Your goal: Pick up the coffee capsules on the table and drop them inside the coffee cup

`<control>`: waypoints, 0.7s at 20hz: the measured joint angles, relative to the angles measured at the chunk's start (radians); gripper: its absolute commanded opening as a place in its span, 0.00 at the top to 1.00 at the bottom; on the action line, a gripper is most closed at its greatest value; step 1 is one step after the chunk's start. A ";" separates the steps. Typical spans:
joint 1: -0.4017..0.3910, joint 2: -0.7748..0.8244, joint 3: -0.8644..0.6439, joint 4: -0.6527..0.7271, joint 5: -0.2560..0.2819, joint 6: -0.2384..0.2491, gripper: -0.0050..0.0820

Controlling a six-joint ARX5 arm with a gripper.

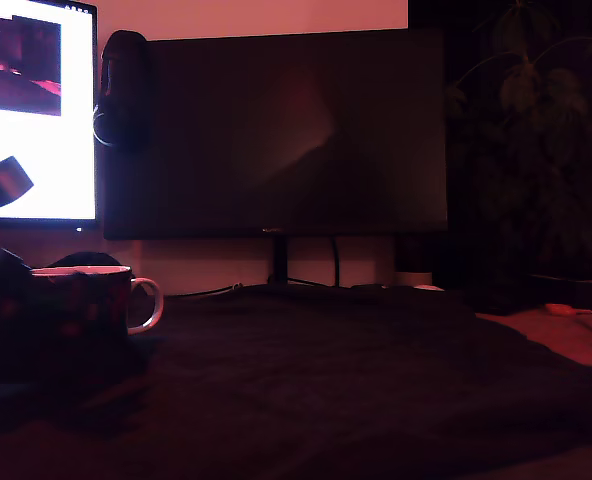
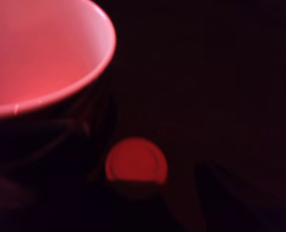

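The scene is very dark and red-tinted. In the exterior view the coffee cup [image 1: 86,300] stands at the lower left of the frame on the cloth-covered desk [image 1: 376,380], its light loop handle [image 1: 148,304] pointing toward frame centre. A dark monitor [image 1: 276,130] fills the middle, with a lit screen [image 1: 36,110] at the upper left. In the wrist view the cup's pale rim [image 2: 92,77] fills the upper left, and one round capsule [image 2: 136,164] sits just beside its dark wall, lower centre. A dark shape [image 2: 220,198] at lower right may be the claw; whether it is released or clenched cannot be told.
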 measured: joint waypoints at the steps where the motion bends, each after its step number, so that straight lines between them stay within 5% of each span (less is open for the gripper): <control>1: 0.000 0.003 0.008 -0.003 0.000 0.000 0.42; 6: 0.000 0.003 0.011 -0.003 0.000 0.000 0.68; 11: 0.000 0.003 0.011 -0.003 0.003 0.000 0.68; 14: 0.000 0.003 0.011 0.006 0.051 0.002 0.68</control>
